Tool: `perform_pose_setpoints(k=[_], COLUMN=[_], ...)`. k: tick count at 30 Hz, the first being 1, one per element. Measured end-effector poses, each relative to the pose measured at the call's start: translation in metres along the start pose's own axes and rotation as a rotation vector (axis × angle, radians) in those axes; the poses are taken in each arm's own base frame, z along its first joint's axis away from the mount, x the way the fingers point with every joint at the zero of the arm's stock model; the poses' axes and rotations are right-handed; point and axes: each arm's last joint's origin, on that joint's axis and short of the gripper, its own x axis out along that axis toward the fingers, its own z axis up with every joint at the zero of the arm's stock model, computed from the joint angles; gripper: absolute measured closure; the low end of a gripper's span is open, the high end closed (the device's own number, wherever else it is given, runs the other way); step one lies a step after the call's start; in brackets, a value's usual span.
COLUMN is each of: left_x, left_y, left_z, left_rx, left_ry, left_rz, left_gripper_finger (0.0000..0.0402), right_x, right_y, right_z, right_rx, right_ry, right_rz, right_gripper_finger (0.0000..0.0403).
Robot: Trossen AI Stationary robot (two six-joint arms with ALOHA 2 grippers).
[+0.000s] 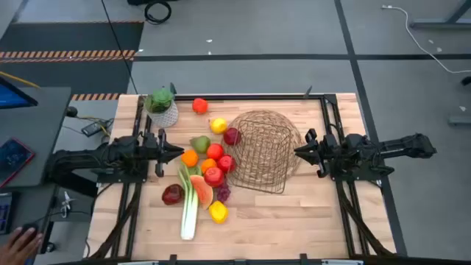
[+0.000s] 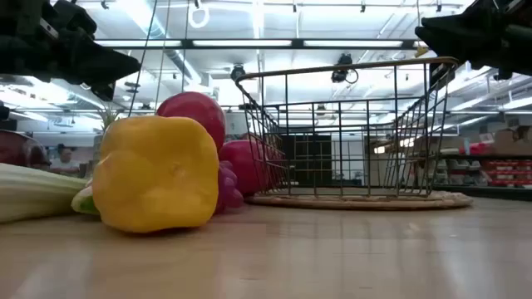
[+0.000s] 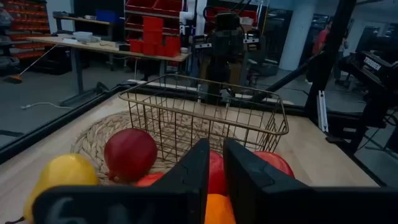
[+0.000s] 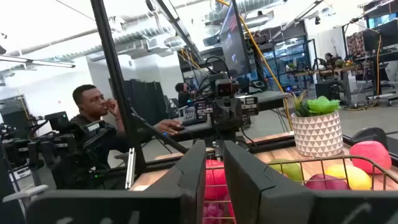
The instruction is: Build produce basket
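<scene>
Basket (image 1: 263, 151) — upright on the table, right of centre, its wide woven base flat on the wood and the boxy wire body standing up, open side up. It can be loaded as it stands.

Left gripper (image 1: 176, 153) hangs at the table's left, above the near edge of the produce (image 1: 208, 168); its fingers (image 3: 193, 171) stand close together with only a narrow slot between them, holding nothing. The fruit lies in a tight cluster just left of the basket: a red apple (image 1: 232, 136) and a lemon (image 1: 218, 125) sit touching or nearly touching the base, with a leek (image 1: 190, 210) and a yellow piece (image 1: 218, 212) nearer the front edge. Risk: round items roll if nudged by nearly closed fingers descending into the pile.

Right gripper (image 1: 299, 152) is just beside the basket's right side, fingers likewise near-closed and empty. Risk: pushing or flipping the basket would sweep the base into the adjacent fruit — scattering it. Clearance between this gripper and the wire appears small, though height cannot be judged from above.
</scene>
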Motion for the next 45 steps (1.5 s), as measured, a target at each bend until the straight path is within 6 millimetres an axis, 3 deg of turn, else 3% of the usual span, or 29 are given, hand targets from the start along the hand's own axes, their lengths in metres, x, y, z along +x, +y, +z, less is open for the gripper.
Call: perform_pose_setpoints(k=[45], left_x=[0.0000], left_y=[0.0000], left_z=[0.0001], left_rx=[0.000], left_ry=[0.000], left_rz=[0.000], left_gripper_finger=[0.0347], right_x=[0.0000], right_y=[0.0000], right_z=[-0.0001], right_rx=[0.000], right_ry=[0.001], right_rz=[0.000], right_gripper_finger=[0.0341])
